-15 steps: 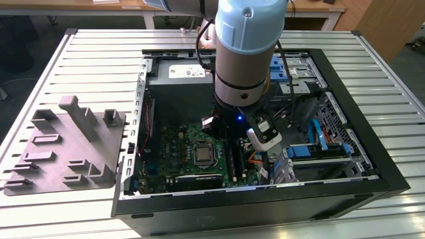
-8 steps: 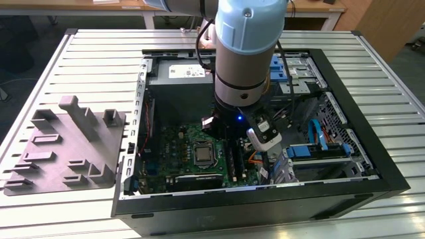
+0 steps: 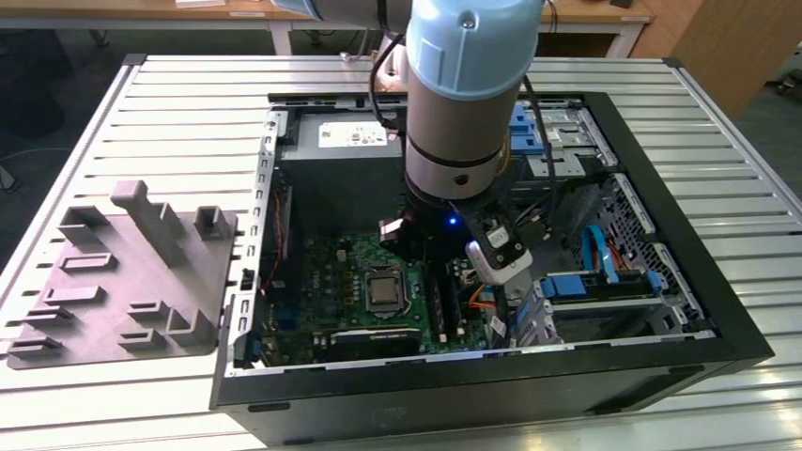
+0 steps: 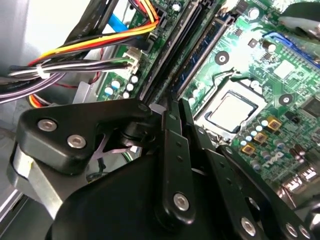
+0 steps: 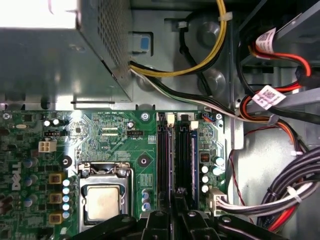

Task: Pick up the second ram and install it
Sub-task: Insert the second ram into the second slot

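The second ram (image 5: 192,162) stands on edge in a black slot rail (image 5: 164,157) beside the processor socket (image 5: 104,197) on the motherboard (image 5: 100,145), my fingers (image 5: 180,212) directly over it, nearly closed.

The arm (image 3: 461,85) is a thick cylinder: pale blue cap over a silver-grey sleeve with a small dark screw hole. A black cable (image 3: 377,85) runs alongside it. Below the sleeve sits a black wrist block with a lit blue indicator (image 3: 452,222) and a white camera module (image 3: 499,257). The gripper (image 4: 175,150) is matte black, with jointed linkage bars fastened by silver screws (image 4: 181,201).
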Tool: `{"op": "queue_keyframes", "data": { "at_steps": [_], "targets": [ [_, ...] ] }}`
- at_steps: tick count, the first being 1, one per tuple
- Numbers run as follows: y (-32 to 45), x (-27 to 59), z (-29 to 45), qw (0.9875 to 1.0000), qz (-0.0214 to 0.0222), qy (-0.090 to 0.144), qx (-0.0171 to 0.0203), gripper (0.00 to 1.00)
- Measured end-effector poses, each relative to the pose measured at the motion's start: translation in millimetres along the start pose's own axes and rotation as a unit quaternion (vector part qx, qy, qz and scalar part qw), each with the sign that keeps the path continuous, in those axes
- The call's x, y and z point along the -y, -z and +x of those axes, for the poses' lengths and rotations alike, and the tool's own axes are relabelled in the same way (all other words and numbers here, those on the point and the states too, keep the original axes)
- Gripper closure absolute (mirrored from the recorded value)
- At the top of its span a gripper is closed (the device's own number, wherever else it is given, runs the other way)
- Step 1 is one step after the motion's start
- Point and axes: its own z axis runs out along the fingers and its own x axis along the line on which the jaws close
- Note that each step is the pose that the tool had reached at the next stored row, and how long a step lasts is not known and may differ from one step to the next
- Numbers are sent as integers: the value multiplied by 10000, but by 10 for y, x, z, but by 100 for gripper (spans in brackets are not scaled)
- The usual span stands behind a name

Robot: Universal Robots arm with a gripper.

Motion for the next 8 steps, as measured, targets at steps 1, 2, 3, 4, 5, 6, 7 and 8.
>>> {"op": "queue_keyframes", "data": {
  "at_steps": [1, 2, 3, 4, 5, 6, 7, 8],
  "targets": [
    [27, -1, -1, 10000, -1, 0, 0, 82],
    [56, -3, -2, 10000, -1, 0, 0, 82],
    [87, -4, -4, 10000, -1, 0, 0, 82],
    [118, -6, -5, 10000, -1, 0, 0, 82],
    [145, -7, -6, 10000, 0, 0, 0, 82],
    [173, -9, -7, 10000, 1, 0, 0, 82],
    [200, -10, -8, 10000, 1, 0, 0, 82],
    [220, -11, -9, 10000, 1, 0, 0, 82]
  ]
}}
